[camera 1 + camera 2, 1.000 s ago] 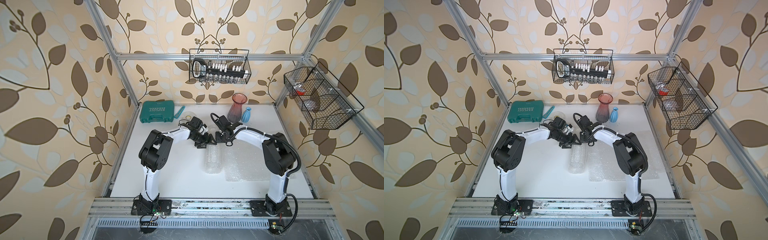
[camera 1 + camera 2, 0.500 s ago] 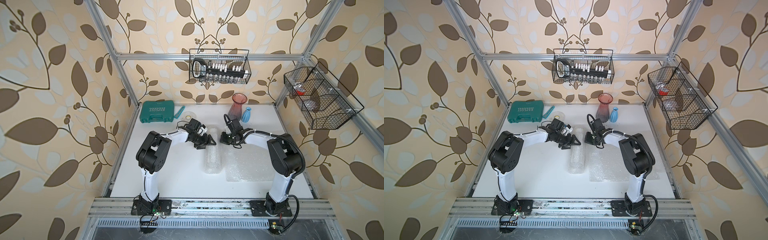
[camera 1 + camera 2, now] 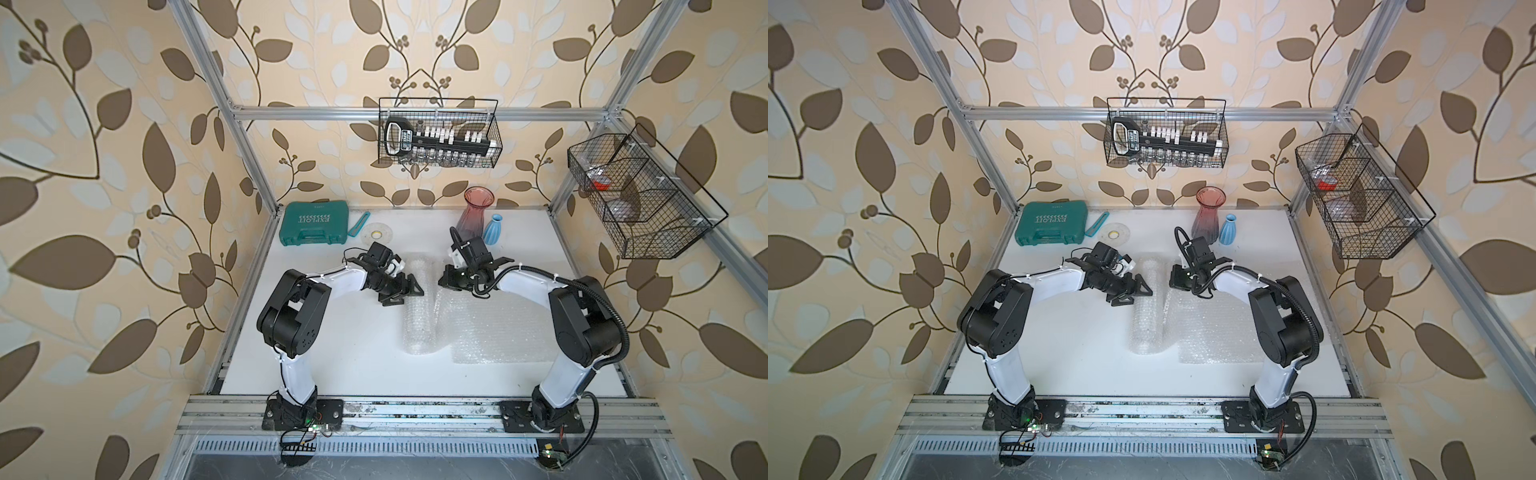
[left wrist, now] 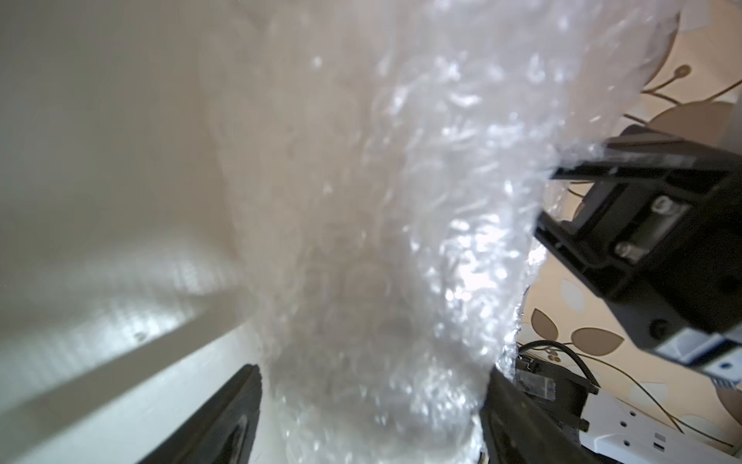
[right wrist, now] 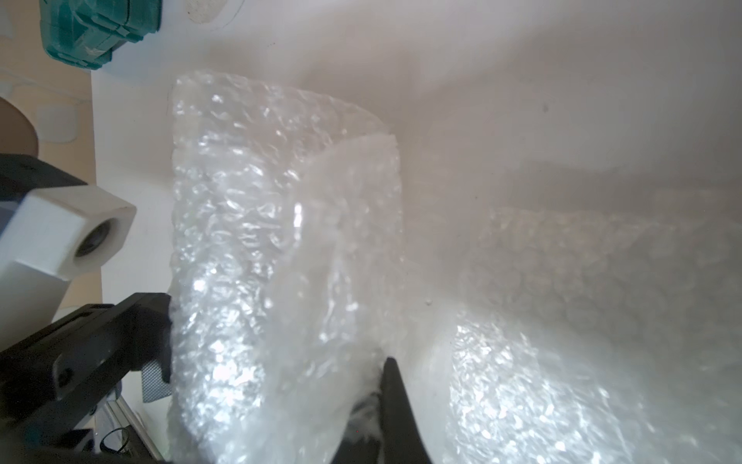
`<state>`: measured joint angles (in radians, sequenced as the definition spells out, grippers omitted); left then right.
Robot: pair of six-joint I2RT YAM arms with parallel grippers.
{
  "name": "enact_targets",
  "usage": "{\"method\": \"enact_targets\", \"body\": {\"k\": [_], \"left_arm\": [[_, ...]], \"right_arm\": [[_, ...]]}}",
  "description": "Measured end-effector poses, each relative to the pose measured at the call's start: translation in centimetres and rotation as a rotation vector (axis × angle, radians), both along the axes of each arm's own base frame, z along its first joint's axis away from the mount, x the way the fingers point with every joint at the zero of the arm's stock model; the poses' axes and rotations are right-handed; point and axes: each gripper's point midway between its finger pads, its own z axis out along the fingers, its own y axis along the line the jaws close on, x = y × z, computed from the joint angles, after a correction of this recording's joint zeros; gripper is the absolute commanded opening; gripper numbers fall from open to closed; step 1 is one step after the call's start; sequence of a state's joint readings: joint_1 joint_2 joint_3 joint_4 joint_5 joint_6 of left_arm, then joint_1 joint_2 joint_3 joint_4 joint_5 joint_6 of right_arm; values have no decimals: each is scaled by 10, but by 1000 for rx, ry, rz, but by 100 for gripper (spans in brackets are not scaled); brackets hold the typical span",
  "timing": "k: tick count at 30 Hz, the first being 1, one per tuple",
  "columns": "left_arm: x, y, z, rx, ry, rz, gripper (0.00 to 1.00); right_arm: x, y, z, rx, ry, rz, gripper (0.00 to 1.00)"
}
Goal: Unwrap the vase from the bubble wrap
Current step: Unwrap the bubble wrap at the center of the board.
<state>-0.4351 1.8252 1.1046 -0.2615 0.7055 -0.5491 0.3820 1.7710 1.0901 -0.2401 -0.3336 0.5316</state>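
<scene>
Clock face laid over the table [image 3: 332,357] from above, six at the arm bases. Nearest, at five from centre, the loose part of the wrap [image 3: 498,332] lies flat. At centre sits the roll [image 3: 419,316], its length running six to twelve, its three-side touching the flat part. At the roll's far end, from nine, the left gripper [image 3: 405,293] stands spread, the roll between its fingers [image 4: 237,413]; whether they press it I cannot tell. From three, the right gripper [image 3: 445,280] is pressed together. In its wrist view a raised flap runs up to its finger [image 5: 395,405], so it looks to be pinching the wrap's edge.

The wrap should handle as light, soft and floppy: slick film that curls back and drags the roll along when pulled. The free edge or a corner is the place to pinch, with the roll steadied lightly from the side. A vase inside would be fragile and apt to roll out, so no squeezing.

No vase can be made out through the cloudy layers. Both wrist views are blurred, and only one right finger shows. Farther off, a green case [image 3: 313,228] sits at eleven, and a red vase [image 3: 473,216] and a blue vase [image 3: 494,230] stand bare at twelve to one
</scene>
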Motion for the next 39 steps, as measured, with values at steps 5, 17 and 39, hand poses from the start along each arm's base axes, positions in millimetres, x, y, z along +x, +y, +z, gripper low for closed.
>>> {"method": "enact_targets", "body": {"k": [5,17,39], "left_arm": [[7,19,7,-24,2,47,91],[5,14,26,-121,-21,25,88],[-10,19,29,-112,6,33,89]], "right_arm": [[-3,2,9,9,-13,28,0],[-3,14,36,9,-34,92,0],[-7,19,89,11,-106,138,0]]}}
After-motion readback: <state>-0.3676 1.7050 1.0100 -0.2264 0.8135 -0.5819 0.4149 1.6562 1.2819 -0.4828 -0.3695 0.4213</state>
